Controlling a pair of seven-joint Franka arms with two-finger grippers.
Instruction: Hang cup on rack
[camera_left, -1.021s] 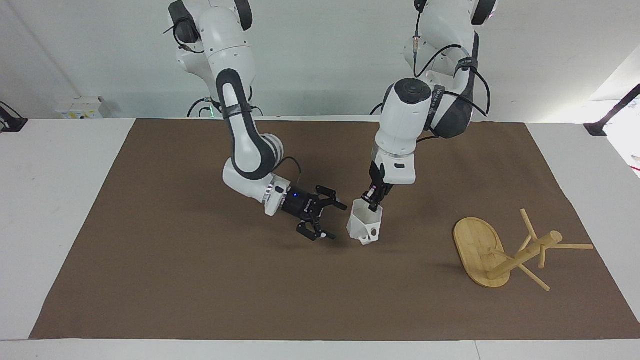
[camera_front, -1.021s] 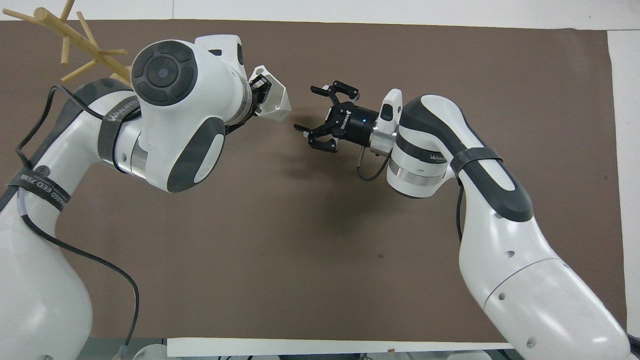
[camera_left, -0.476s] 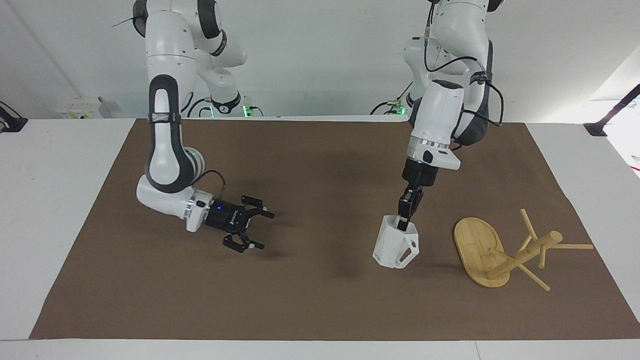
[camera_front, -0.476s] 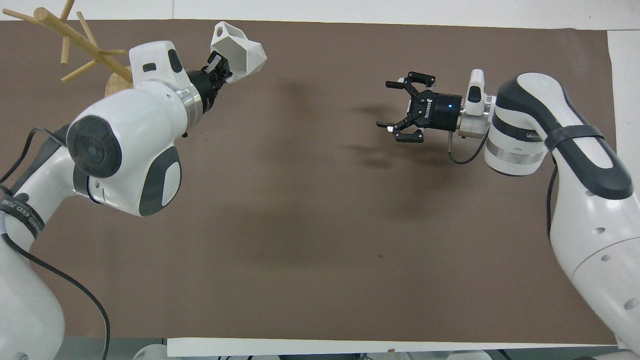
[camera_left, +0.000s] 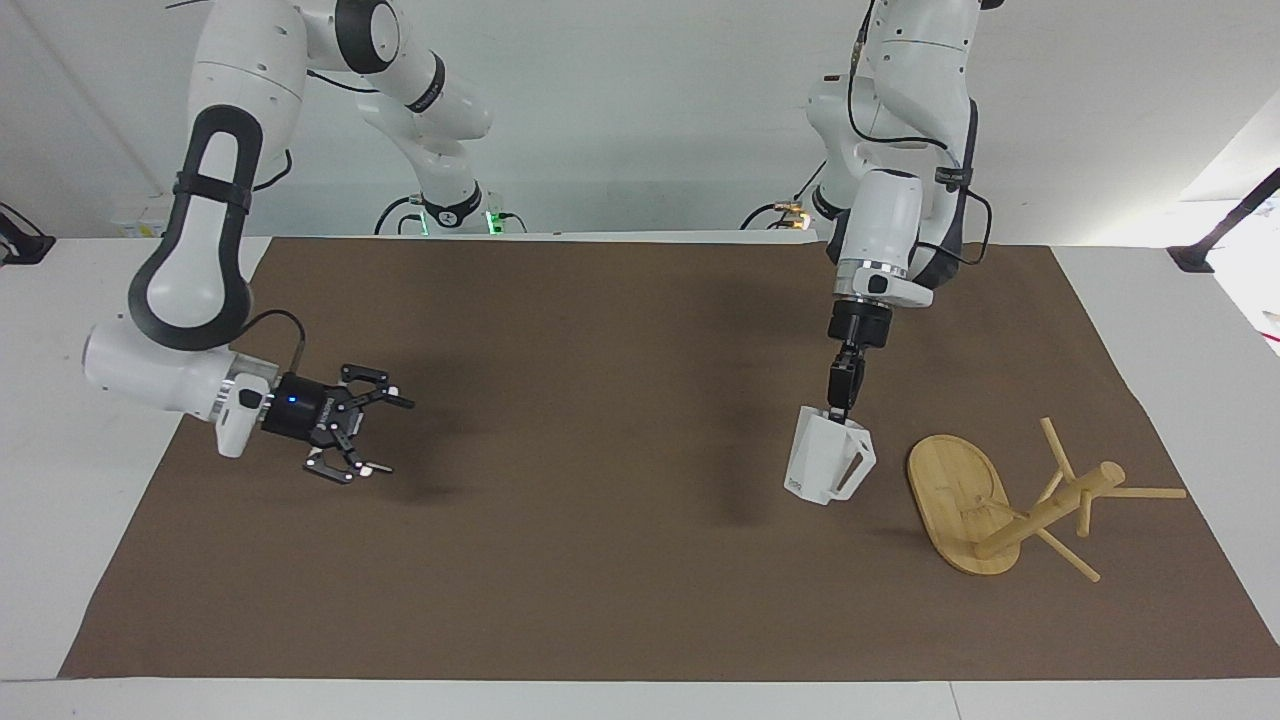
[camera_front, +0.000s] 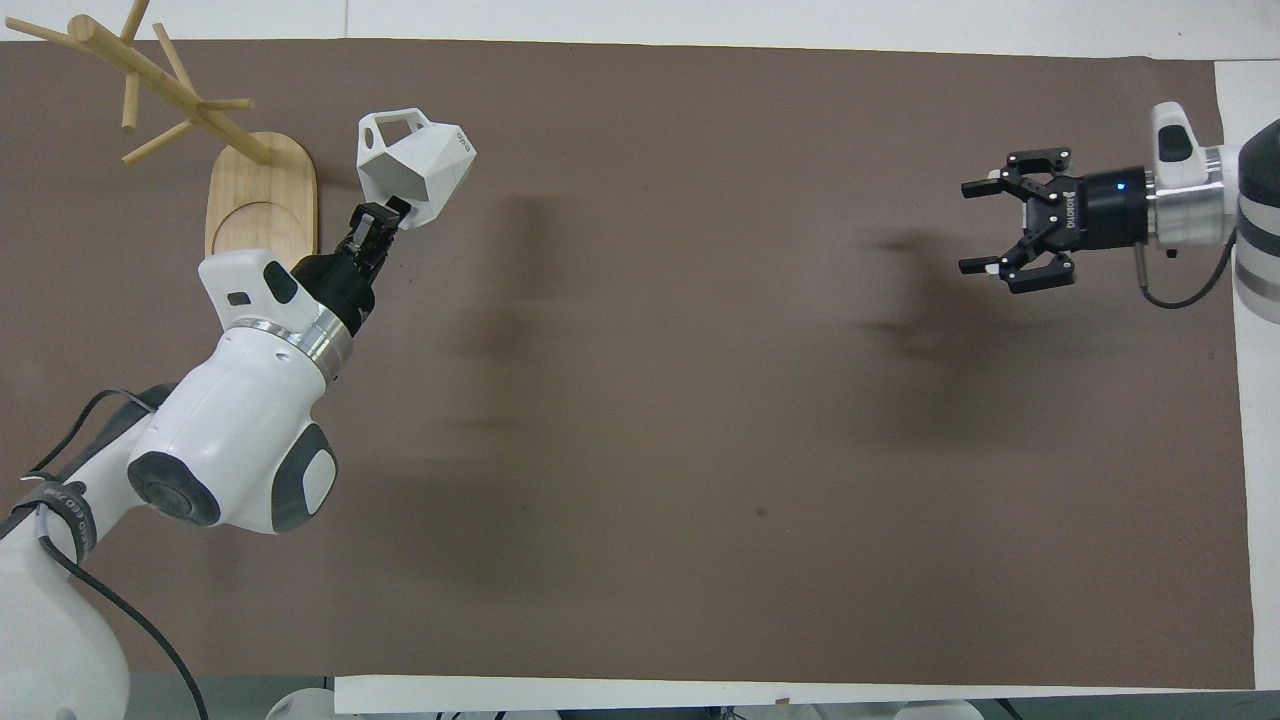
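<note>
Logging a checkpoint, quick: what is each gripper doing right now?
Left gripper: shut on the cup, held beside the rack.
Right gripper: open, holding nothing.

There is one cup (camera_left: 826, 463) and one rack (camera_left: 965, 500). Two arms are present, each with one gripper. One brown mat (camera_left: 600, 560) covers the table.

We see a white counter (camera_left: 120, 300) carrying a brown mat (camera_left: 600, 560); an upright bamboo mug tree (camera_left: 1000, 500) stands on the mat near the left arm's end.
</note>
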